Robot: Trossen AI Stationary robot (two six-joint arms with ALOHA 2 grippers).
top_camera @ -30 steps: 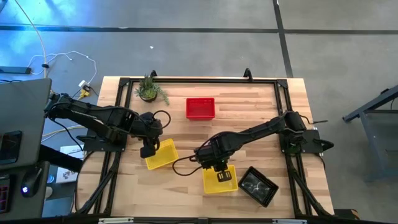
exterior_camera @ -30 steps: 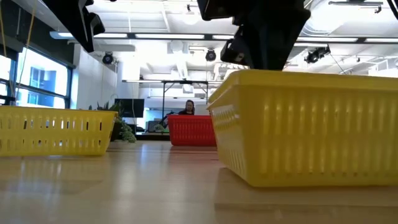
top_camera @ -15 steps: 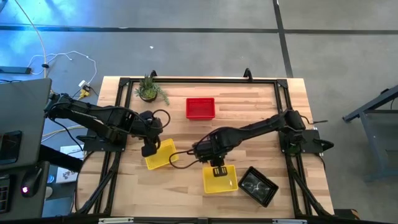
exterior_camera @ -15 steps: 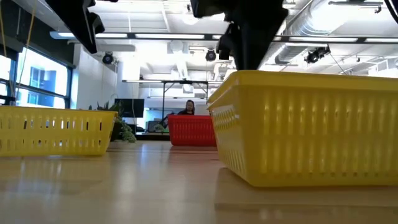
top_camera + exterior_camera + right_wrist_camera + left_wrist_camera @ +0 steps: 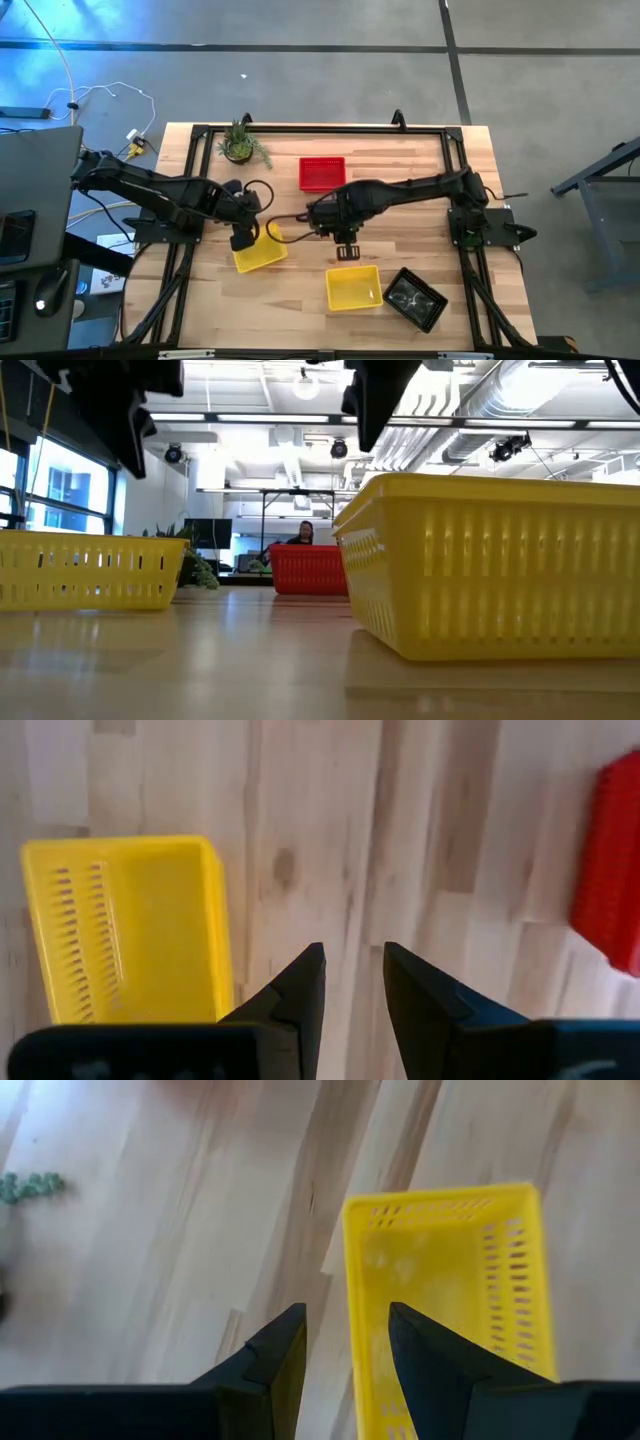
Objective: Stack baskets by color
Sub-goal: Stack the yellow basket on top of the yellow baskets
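Note:
A yellow basket [image 5: 260, 252] sits on the table's left half. My left gripper [image 5: 240, 240] hangs open above its left rim. In the left wrist view its fingers [image 5: 290, 1342] stand either side of that basket's wall [image 5: 352, 1280] from above, without touching. A second yellow basket [image 5: 353, 288] rests near the front edge. My right gripper [image 5: 345, 250] is open and empty over bare wood just beyond it; it shows beside the fingers in the right wrist view [image 5: 130, 930]. A red basket [image 5: 322, 173] sits at the far middle and a black basket [image 5: 415, 298] at the front right.
A small potted plant [image 5: 240, 146] stands at the far left corner. A black frame [image 5: 320, 128] runs around the table's edges. Bare wood lies between the red basket and the two yellow ones. In the low view the near yellow basket [image 5: 490, 565] fills the right side.
My right gripper has risen out of the near yellow basket and gone toward the far edge, leaving the basket resting on the table. My left gripper has sunk a little toward the left yellow basket, which has stayed put.

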